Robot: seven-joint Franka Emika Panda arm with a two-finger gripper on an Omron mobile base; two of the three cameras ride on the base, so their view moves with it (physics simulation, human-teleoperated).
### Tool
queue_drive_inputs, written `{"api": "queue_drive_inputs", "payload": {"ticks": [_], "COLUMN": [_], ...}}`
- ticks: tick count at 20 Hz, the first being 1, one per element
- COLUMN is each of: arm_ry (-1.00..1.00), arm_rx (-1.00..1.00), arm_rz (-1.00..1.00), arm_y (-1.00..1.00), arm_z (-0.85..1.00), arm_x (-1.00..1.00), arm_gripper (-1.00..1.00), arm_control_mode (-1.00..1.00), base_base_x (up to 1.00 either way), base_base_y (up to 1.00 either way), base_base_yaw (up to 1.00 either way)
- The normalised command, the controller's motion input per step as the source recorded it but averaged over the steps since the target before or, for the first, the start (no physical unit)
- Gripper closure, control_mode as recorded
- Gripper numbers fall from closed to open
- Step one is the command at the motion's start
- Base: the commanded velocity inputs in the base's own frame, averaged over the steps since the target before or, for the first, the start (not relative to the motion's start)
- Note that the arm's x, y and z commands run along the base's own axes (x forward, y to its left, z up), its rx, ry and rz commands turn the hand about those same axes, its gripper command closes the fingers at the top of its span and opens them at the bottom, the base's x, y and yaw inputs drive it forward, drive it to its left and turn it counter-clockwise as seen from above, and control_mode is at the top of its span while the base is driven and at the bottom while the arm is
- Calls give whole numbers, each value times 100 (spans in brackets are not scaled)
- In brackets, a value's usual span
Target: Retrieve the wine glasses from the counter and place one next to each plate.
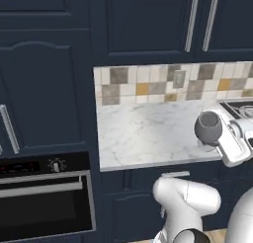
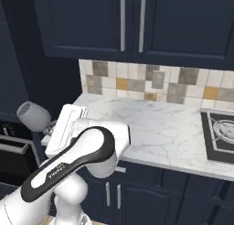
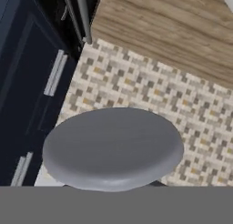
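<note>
The gripper (image 1: 213,141) pinched a wine glass (image 1: 208,127) by its stem, the bowl standing out sideways beyond the jaws (tilted, not upright). In the hand view the glass's round foot (image 3: 113,147) sat right before the jaws. The tiled floor lay behind.

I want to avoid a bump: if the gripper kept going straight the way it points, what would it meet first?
The wine glass it holds sits directly ahead. Beyond it lies the tiled floor beside the navy cabinets; depth is unclear.
</note>
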Motion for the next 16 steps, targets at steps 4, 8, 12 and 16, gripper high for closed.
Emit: {"api": "queue_drive_inputs", "payload": {"ticks": [4, 8, 12, 16], "arm_ry": [0, 0, 0, 0], "arm_rx": [0, 0, 0, 0], "arm_rz": [0, 0, 0, 0], "arm_y": [0, 0, 0, 0], "arm_z": [0, 0, 0, 0], "arm_x": [0, 0, 0, 0], "arm_gripper": [100, 100, 100, 100], "arm_control_mode": [100, 100, 100, 100], "base_base_x": [-100, -100, -100, -54], "base_base_y": [62, 98, 100, 43], "base_base_yaw": [0, -1, -12, -89]}}
